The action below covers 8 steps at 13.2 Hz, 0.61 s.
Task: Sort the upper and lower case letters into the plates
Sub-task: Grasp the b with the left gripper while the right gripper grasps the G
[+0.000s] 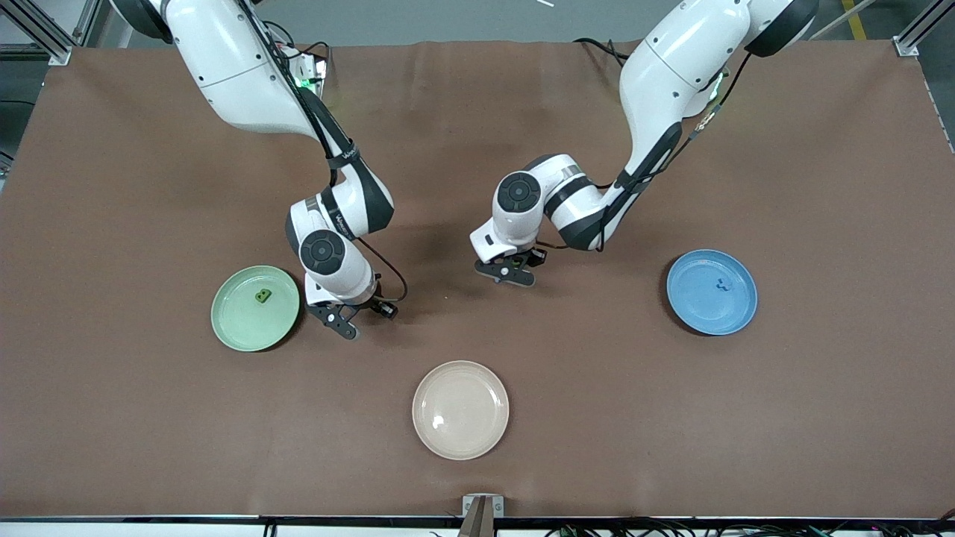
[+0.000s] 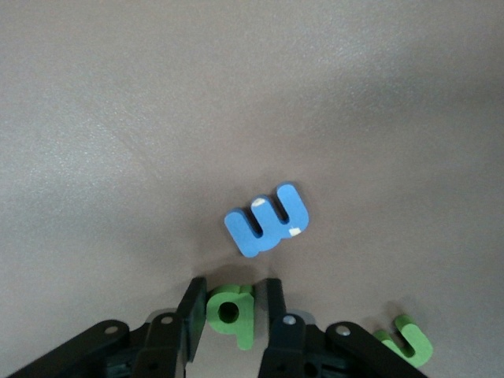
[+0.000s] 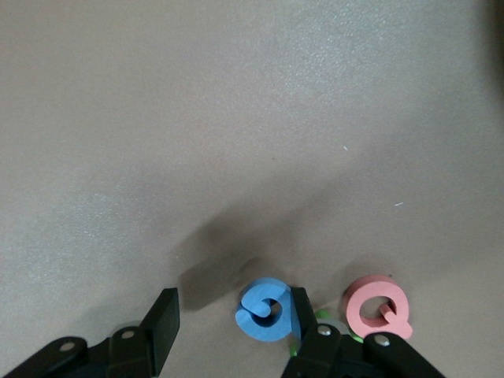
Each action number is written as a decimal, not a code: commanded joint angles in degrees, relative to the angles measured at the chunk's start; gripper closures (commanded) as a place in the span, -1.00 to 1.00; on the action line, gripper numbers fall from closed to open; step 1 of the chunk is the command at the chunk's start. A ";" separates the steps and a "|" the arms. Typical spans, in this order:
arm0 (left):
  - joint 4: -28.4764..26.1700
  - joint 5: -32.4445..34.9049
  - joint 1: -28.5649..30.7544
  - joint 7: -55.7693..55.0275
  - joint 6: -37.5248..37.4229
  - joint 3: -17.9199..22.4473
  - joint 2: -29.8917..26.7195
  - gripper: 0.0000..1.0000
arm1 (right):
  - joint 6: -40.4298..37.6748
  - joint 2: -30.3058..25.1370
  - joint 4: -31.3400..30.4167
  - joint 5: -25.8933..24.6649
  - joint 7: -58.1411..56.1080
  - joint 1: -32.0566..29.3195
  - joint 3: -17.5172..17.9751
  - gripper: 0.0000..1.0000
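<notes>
I'm looking at a robotics lab setup, not a home or shop. My two white arms (image 1: 246, 82) are mounted along the top of the frame at a surface (image 1: 112, 224) covered in plain brown cloth. Aluminium framing posts (image 1: 45, 33) stand at the upper corners, cables (image 1: 597, 46) trail near the bases, and grey floor shows past the top edge.

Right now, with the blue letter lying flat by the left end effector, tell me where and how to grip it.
Take the blue letter from straight above, fingers across its two long outer edges. It lies flat on the brown table with bare cloth round it; its notched side gives poorer purchase. The left end effector already brackets a green letter.
</notes>
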 commanded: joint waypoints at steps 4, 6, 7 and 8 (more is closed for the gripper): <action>0.61 1.37 -0.72 -3.52 -1.67 0.42 0.65 0.67 | 0.67 0.72 1.28 -0.41 0.61 0.19 -0.16 -0.31; 0.70 1.37 -0.89 -4.15 -1.67 0.42 0.65 0.78 | -0.99 0.55 1.37 -0.67 -0.01 -0.16 -0.25 -0.31; 0.78 1.20 -0.98 -4.24 -1.84 0.42 0.39 0.80 | -2.13 0.54 1.89 -0.68 -0.01 -0.25 -0.25 -0.31; 0.87 0.94 -0.89 -4.24 -2.80 0.33 0.04 0.84 | -3.28 0.54 2.33 -0.68 -0.01 -0.34 -0.25 -0.31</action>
